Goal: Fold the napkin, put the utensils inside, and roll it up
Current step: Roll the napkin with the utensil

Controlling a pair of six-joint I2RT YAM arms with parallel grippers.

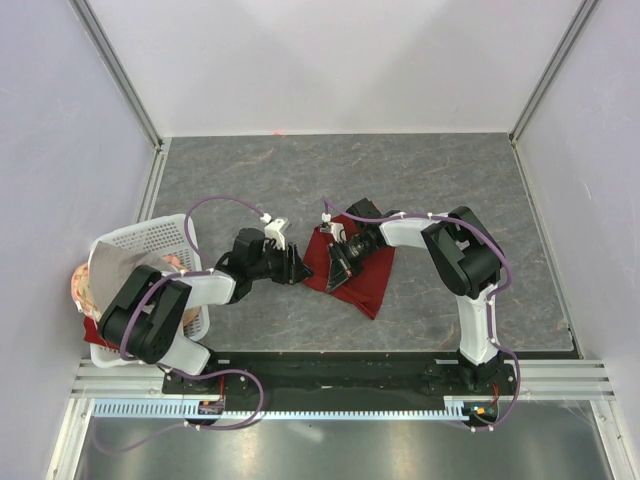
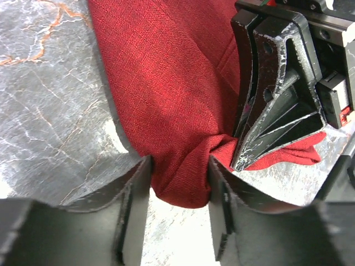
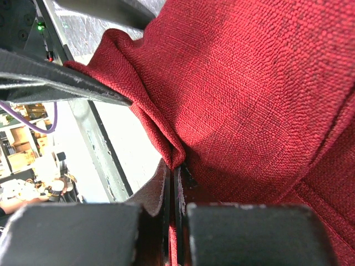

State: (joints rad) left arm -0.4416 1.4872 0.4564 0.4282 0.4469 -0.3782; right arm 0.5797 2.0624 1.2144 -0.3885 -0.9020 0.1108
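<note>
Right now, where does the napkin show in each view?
Top external: napkin at centre, under the left pincer and right pincer.
Left wrist: upper centre, running down into the left pincer.
Right wrist: fills most of the frame.
Shared landmark: the right pincer, gripping the napkin's edge.

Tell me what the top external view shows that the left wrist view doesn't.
Only top external: the white basket at the left, and the napkin nearly whole. Only left wrist: a napkin corner bunched between the fingers of the left gripper. Both: the maroon napkin with the right gripper on it.
</note>
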